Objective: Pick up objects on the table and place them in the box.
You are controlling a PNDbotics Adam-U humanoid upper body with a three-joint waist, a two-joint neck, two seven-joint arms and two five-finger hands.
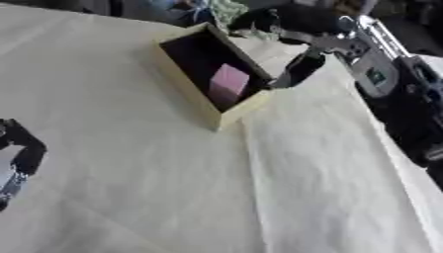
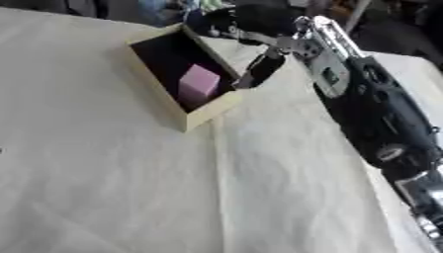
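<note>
The right hand (image 1: pixel 298 69) hangs just right of the box (image 1: pixel 186 81), fingers straight and empty, the pink block (image 1: pixel 228 84) inside to its left.

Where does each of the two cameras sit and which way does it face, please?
Left eye view: in the head, looking down at the cloth-covered table; left hand at the left edge, right hand beside the box.
Right eye view: set slightly rightward, same downward gaze; more of the right arm shows, no left hand.
Both share the box holding a pink block.
</note>
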